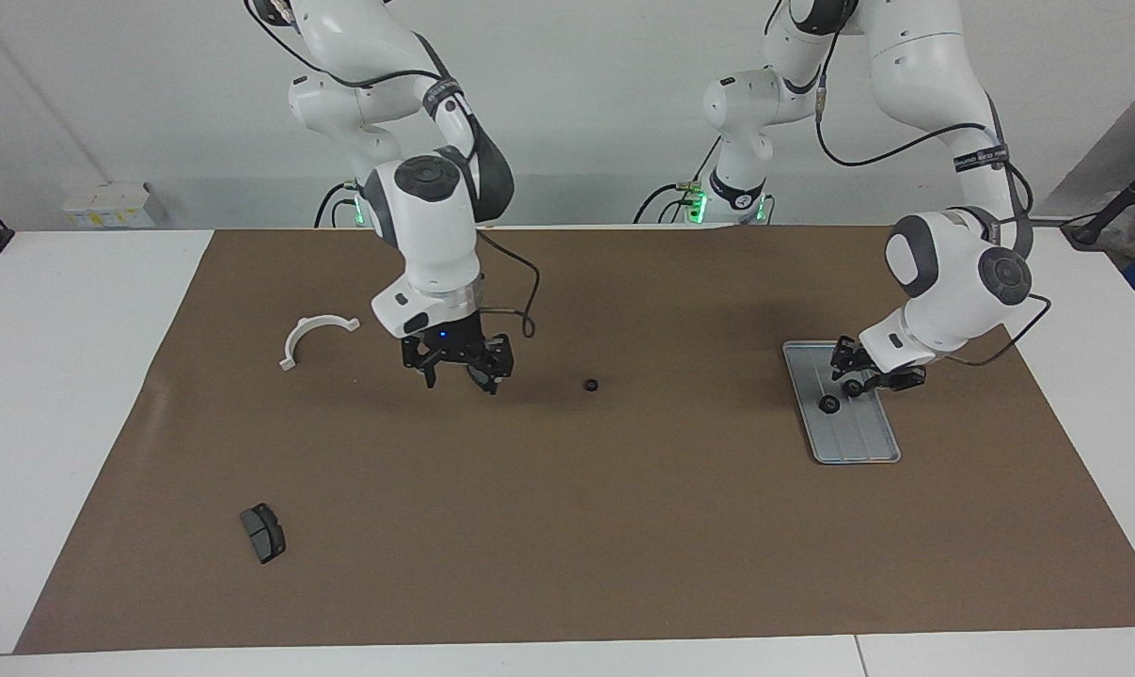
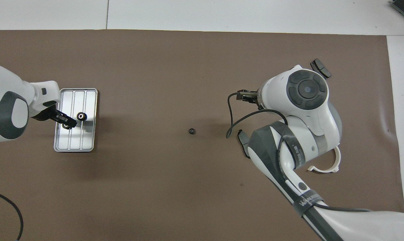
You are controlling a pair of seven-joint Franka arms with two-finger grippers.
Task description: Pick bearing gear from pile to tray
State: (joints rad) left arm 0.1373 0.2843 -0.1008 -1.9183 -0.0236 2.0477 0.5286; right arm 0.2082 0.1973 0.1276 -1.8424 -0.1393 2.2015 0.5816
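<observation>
Two small black round gears lie on the tray (image 1: 863, 446), a flat silver-grey metal rectangle with rounded corners, a raised rim and lengthwise ridges, at the left arm's end of the surface. The left hand (image 1: 854, 385) hangs just over the middle of the tray's left long side, close beside those gears; its fingers stand partly apart and empty, and whether a tip touches the tray cannot be told. A third gear (image 1: 591, 384) lies alone on the brown mat (image 1: 567, 527) near the middle, with bare mat all round it. The right hand (image 1: 459, 376) is over the mat beside a dark grey brake pad (image 2: 243, 142), fingers spread wide and holding nothing; the pad is mostly hidden by that hand and arm, so contact cannot be told. A white curved bracket (image 1: 313, 337), a thin half ring with small end tabs, lies just toward the right arm's end from there. Another brake pad (image 1: 263, 532), flat and wedge-like, sits farther from the robots near the mat's corner. The mat is smooth and matt, with a slight wrinkle at its edge (image 2: 387, 129). White surface (image 1: 59, 395) borders it.
</observation>
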